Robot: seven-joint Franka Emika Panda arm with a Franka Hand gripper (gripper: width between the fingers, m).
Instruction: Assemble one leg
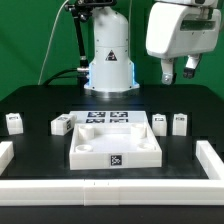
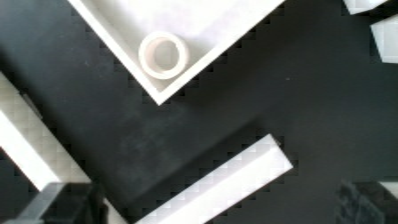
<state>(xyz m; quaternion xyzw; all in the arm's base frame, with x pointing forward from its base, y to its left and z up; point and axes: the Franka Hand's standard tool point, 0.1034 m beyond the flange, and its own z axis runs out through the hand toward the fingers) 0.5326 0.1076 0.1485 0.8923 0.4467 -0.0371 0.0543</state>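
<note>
Cropped and unreadable parts
Upper right of the exterior view, the tool (image 1: pixel 179 70) runs off the top edge; the leg (image 1: pixel 14 122) at far left has printing too small to read; the wrist view crops the tray (image 2: pixel 214 25).

No readable text — only marker tags (image 1: pixel 116 160) on legs (image 1: pixel 14 122), tray (image 1: pixel 88 155), marker board (image 1: pixel 108 118).

White rounded arm base (image 1: pixel 108 40), blue glow (image 1: pixel 108 74) low down, perhaps a triangular sticker (image 1: pixel 110 56), pale claw with dark fingertips (image 1: pixel 179 72)
</note>
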